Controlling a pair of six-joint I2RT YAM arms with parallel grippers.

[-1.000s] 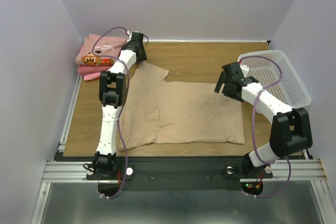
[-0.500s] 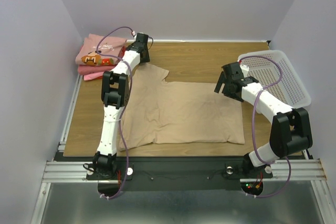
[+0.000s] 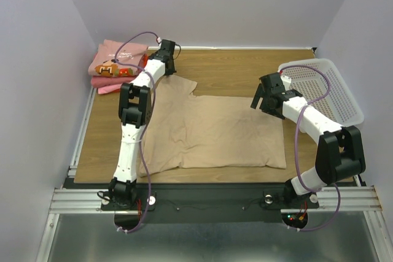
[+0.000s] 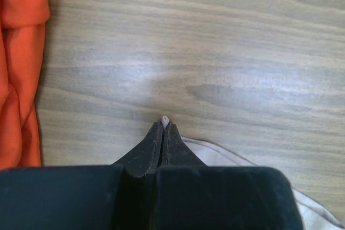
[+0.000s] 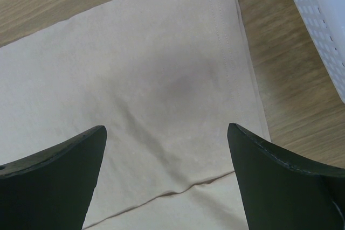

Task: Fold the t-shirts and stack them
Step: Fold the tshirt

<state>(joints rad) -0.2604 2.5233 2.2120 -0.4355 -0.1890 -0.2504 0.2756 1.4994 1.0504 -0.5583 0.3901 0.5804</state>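
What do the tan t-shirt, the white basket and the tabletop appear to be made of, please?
The tan t-shirt: soft matte cloth, shown by wrinkles and stitched hem; the white basket: probably plastic, moulded mesh of holes; the tabletop: wood or wood-look laminate, grain lines with faint sheen.

Seen from above, the light is soft and even, with no hard source showing. The pale walls take a faint lilac cast, and the arms throw only weak, blurred shadows on the worktop. The metal sheet at the near edge has a dull sheen. This view is sharp, with straight edges.

In the left wrist view a pale glare patch sits on the wood ahead of the left claw, whose fingers are near-black and show little detail. The orange shirt looks strongly saturated.

In the right wrist view a soft dark shadow lies mid-cloth on the tan shirt. The right claw is dark and soft-edged, and the basket is bright, almost washed out.
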